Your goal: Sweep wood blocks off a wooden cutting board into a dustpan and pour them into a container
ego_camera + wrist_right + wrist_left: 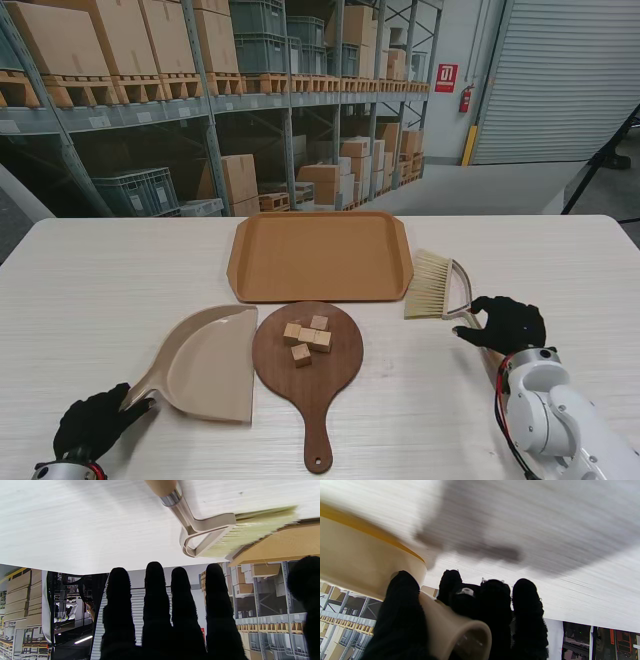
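Observation:
Several small wood blocks (306,338) lie in a cluster on the round dark cutting board (330,375) at the table's middle. The beige dustpan (205,360) lies just left of the board, mouth toward it. My left hand (95,425) is wrapped around the dustpan handle (452,627), thumb on one side and fingers (495,600) on the other. The brush (432,285) lies to the right of the board, its metal neck (190,525) on the table. My right hand (510,322) hovers over the brush's wooden grip (162,487), fingers (155,600) straight and spread, holding nothing.
A brown tray (320,255) sits beyond the cutting board, its corner close to the brush bristles. The board's handle (318,445) points toward me. The right forearm (560,420) rises from the near right corner. Warehouse shelving stands behind the table.

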`<state>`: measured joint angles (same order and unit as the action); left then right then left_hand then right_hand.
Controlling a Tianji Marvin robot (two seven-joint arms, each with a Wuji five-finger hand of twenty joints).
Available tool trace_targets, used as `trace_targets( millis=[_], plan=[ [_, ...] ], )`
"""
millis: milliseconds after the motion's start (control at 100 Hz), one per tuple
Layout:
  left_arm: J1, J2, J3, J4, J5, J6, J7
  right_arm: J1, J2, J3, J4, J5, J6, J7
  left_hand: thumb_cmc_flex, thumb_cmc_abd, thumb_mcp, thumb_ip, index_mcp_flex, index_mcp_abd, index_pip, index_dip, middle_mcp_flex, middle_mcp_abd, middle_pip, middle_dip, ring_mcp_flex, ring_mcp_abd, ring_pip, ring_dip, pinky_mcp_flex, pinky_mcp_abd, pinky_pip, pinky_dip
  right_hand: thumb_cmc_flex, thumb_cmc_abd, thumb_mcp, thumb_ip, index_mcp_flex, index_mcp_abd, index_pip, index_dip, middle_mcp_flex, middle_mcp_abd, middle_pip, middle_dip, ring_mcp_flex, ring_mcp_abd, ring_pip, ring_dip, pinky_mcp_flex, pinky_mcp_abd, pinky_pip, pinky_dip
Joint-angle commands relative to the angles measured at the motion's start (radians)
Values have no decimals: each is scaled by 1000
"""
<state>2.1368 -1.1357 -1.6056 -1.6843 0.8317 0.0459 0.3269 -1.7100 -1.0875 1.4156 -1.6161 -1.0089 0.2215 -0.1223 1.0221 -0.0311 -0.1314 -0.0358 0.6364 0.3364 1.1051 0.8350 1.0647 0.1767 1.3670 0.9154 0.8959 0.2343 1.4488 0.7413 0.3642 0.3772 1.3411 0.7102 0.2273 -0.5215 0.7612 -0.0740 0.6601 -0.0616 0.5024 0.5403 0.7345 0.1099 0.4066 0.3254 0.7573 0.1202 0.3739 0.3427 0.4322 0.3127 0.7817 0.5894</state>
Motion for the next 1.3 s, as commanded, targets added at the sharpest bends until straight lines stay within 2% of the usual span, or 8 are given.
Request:
trace_targets(
  millis=[0,460,720,990,1250,1270,1290],
  plan=[
    [4,-2,2,-7,2,4,-16,-19,3,1,17,0,18,14,171,157,101,9,31,50,59,2,61,-146,87,10,86,-186,35,-1,-14,1,30,22,-10,-34,-5,26,-23,28,-11,-11,23,7,24,9,26,-4,18,3,5,7,36,2],
    [7,-1,4,-14,-3,15,-31,-49,11,10,66,-48,71,22,168,157,100,9,31,50,60,2,61,-146,87,11,82,-186,31,-2,-20,0,27,21,44,-82,-12,25,11,82,-4,-10,49,6,54,10,58,-6,41,4,35,-5,89,-22],
    [7,-1,6,-14,-5,21,-32,-41,17,-6,102,-75,90,26,168,155,101,10,31,50,60,1,59,-146,85,10,80,-186,28,-2,-21,-1,26,20,100,-145,21,18,33,72,30,10,77,-4,98,20,99,-17,79,12,76,-29,155,-42],
    [7,0,7,-14,-5,22,-39,-29,17,-27,129,-72,114,18,167,154,101,9,32,48,58,0,59,-146,84,10,80,-185,27,-2,-22,-2,25,20,150,-264,250,-9,66,32,112,37,137,-27,164,41,171,-43,147,25,142,-70,260,-87],
    [4,1,10,-13,-7,26,-43,-27,13,-34,132,-60,156,16,166,155,101,10,33,47,57,-1,58,-145,82,10,78,-185,24,-2,-23,-2,25,20,228,-319,361,-18,127,-25,174,42,228,-59,190,52,258,-67,192,36,219,-93,341,-90],
    [4,1,11,-13,-7,26,-44,-27,13,-34,132,-59,158,16,166,155,101,9,33,47,57,-1,58,-145,82,10,78,-185,24,-2,-23,-2,25,20,241,-329,367,-39,132,-33,180,30,239,-63,189,54,265,-67,197,38,223,-96,352,-92],
    [3,1,11,-13,-7,27,-44,-27,13,-34,133,-59,159,16,166,155,101,10,33,47,56,-1,58,-145,82,10,78,-185,24,-2,-24,-2,24,20,256,-344,378,-73,132,-44,213,-17,251,-64,188,59,275,-70,200,40,230,-98,363,-103]
  ],
)
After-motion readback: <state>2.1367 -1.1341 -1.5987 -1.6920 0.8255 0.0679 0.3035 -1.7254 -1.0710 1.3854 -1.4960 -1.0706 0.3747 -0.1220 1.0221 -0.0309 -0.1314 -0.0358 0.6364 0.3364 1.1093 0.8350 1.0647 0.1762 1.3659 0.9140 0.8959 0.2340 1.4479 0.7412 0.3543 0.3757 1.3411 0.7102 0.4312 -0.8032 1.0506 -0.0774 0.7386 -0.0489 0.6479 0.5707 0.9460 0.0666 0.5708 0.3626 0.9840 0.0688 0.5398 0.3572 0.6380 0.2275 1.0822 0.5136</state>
